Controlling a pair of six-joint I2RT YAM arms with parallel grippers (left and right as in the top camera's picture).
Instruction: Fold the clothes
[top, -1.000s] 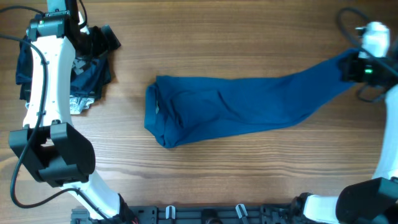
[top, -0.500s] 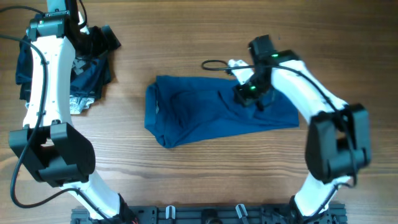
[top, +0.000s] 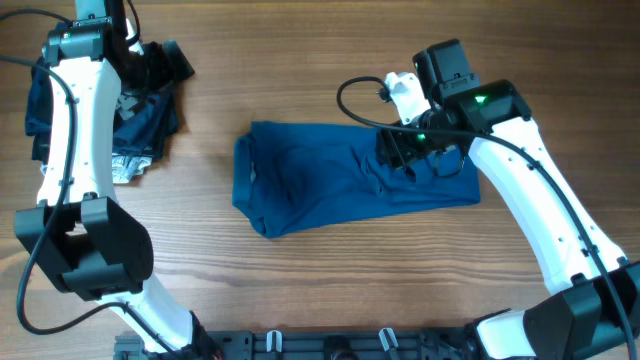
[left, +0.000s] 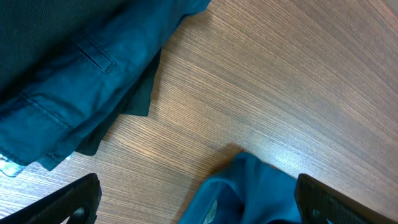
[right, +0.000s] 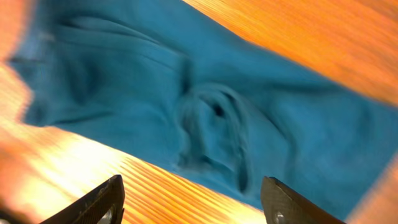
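Polo shirt (top: 340, 185) in medium blue lies in the middle of the wooden tabletop (top: 300, 60), gathered into a long band that runs left to right. Its left end is thick and rounded where the layers stack. Its right end is flatter, and the lower edge slants.

The right arm (top: 530, 200) reaches in over that right end. The left arm (top: 70, 120) stands well apart, by a pile of dark garments (top: 140, 125) in the far left corner.

The right fingers (top: 405, 150) hang well above the cloth, spread apart with nothing between them; they do not touch the fabric. The left fingers (top: 160, 62) are spread wide and empty too, near the dark pile.

By the look of it the right end has been laid over toward the middle, so one lengthwise fold is down and the band is not yet a compact packet. The next move probably calls for a fresh pinch on one end, through all its layers, carried across to meet the other.

The knit is soft and rumpled. A small pucker sits right under the right fingers and would be better smoothed first. No collar or placket shows.
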